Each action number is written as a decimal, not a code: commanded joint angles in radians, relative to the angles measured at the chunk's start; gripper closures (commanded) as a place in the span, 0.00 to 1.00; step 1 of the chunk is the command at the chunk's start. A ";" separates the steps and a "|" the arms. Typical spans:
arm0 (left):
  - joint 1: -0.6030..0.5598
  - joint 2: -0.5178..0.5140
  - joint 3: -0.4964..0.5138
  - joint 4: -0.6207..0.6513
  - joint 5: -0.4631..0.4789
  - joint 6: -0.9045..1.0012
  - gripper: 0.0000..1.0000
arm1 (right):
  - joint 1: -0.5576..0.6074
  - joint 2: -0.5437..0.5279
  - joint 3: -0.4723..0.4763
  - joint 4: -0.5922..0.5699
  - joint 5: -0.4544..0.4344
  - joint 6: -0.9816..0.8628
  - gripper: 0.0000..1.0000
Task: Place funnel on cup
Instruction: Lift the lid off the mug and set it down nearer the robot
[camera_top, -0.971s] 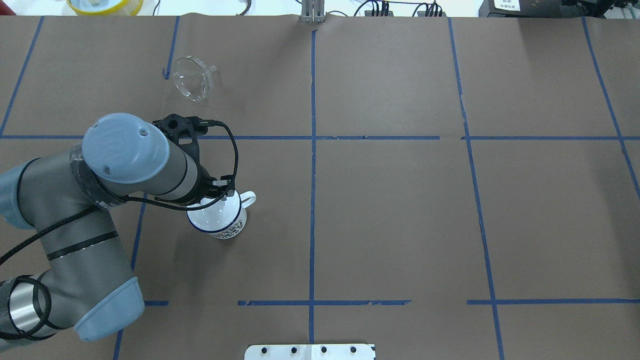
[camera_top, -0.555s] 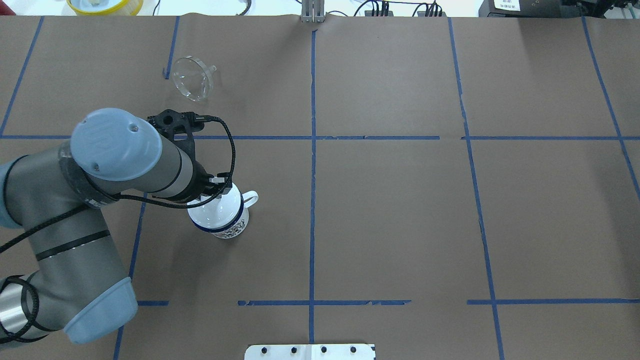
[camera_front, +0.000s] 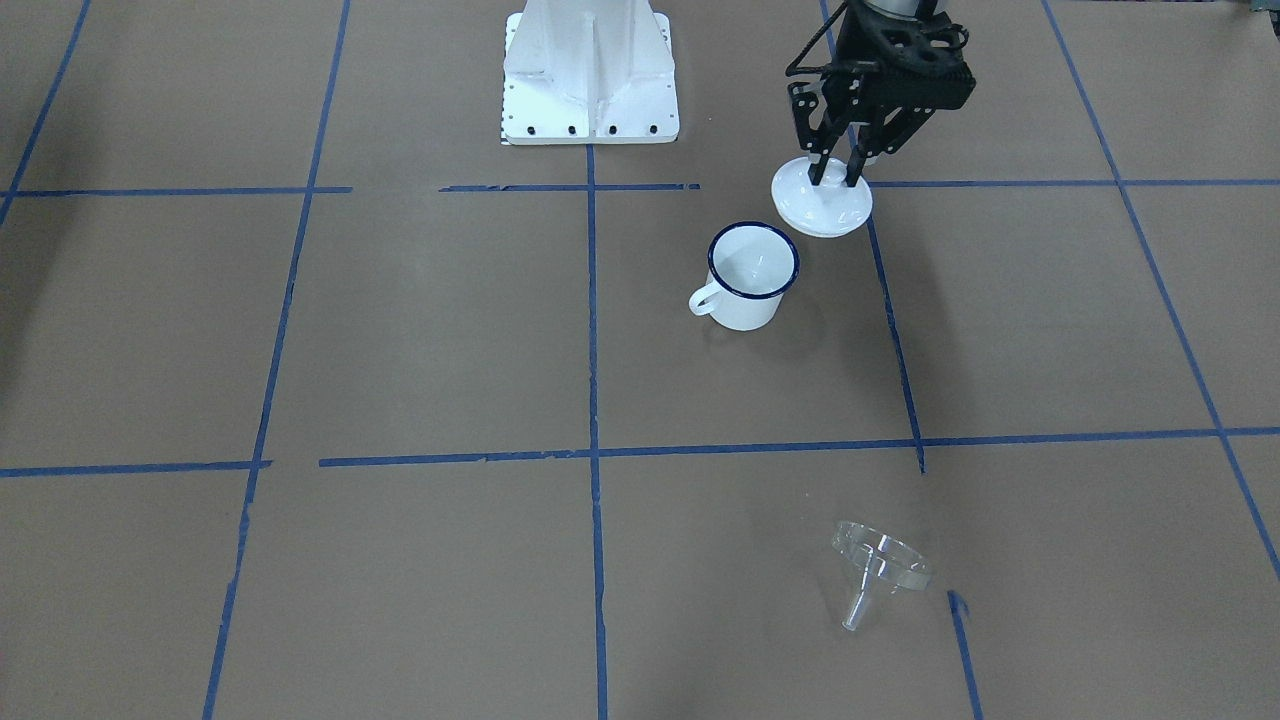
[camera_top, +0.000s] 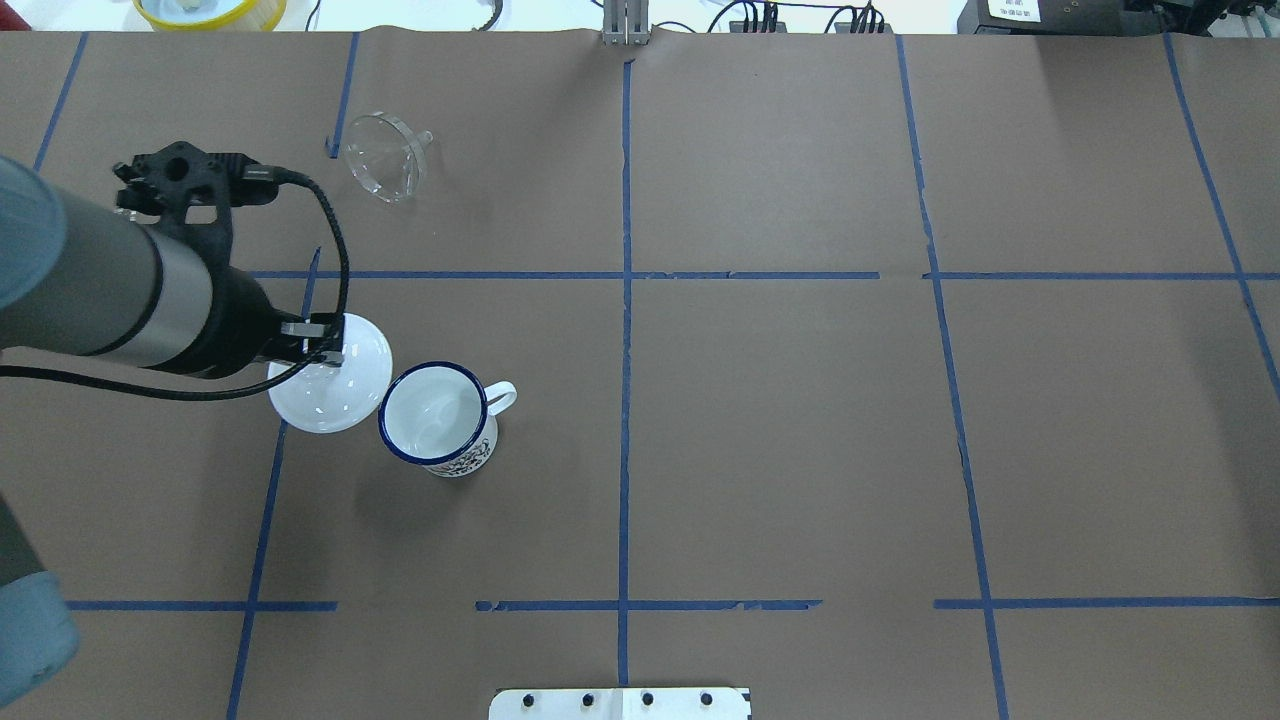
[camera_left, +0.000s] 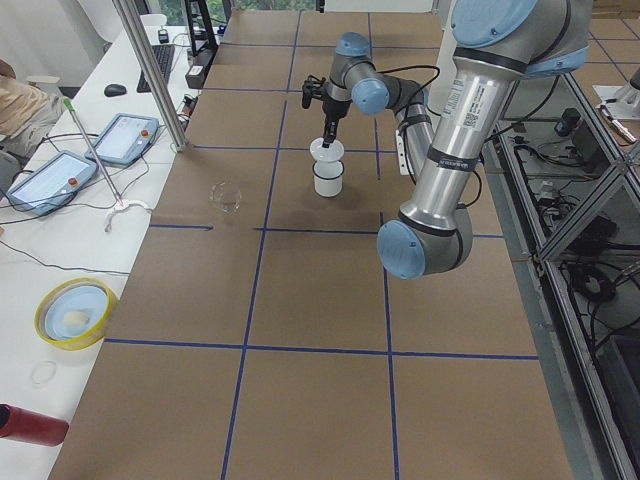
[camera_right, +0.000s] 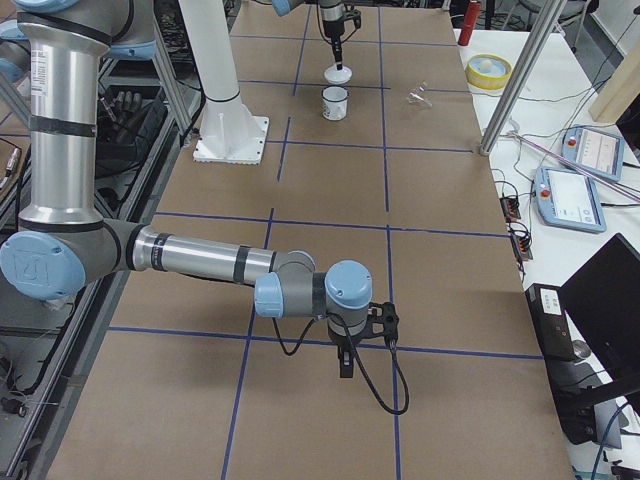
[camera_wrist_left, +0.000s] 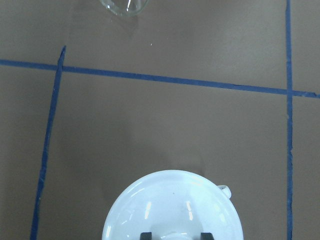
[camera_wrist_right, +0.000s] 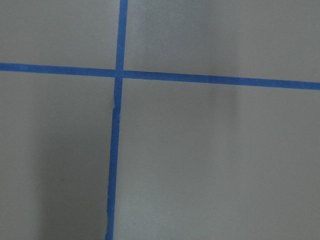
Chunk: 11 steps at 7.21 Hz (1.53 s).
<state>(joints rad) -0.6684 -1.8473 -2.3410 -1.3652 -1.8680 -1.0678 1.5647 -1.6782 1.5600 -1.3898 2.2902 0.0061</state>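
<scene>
The cup (camera_top: 437, 415) stands upright and uncovered, its handle pointing right; it also shows in the front view (camera_front: 752, 275). The clear funnel (camera_top: 385, 155) lies on its side at the far left of the table, also in the front view (camera_front: 880, 565). My left gripper (camera_top: 318, 352) is shut on the knob of a white round lid (camera_top: 330, 385) and holds it just left of the cup, clear of the rim. In the left wrist view the lid (camera_wrist_left: 172, 205) fills the bottom edge and the funnel (camera_wrist_left: 125, 6) is at the top. My right gripper (camera_right: 345, 365) shows only in the right exterior view; I cannot tell its state.
The white robot base plate (camera_front: 590, 70) is at the table's near edge, to the right of the cup. A yellow dish (camera_top: 210, 10) sits beyond the far edge. Blue tape lines cross the brown paper. A metal pole (camera_left: 150, 70) stands by the table's far side.
My left gripper has lifted the white lid off the cup and carried it to the left. The cup's mouth is now uncovered. The funnel has not moved.
</scene>
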 joint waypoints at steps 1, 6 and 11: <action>-0.007 0.315 -0.006 -0.326 -0.016 0.046 1.00 | 0.000 0.000 0.000 0.000 0.000 0.000 0.00; 0.156 0.329 0.274 -0.654 0.000 -0.096 1.00 | 0.000 0.000 0.000 0.000 0.000 0.000 0.00; 0.191 0.324 0.298 -0.643 0.044 -0.096 0.89 | 0.000 0.000 0.000 0.000 0.000 0.000 0.00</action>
<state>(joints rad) -0.4813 -1.5221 -2.0467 -2.0091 -1.8250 -1.1643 1.5647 -1.6782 1.5601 -1.3898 2.2902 0.0062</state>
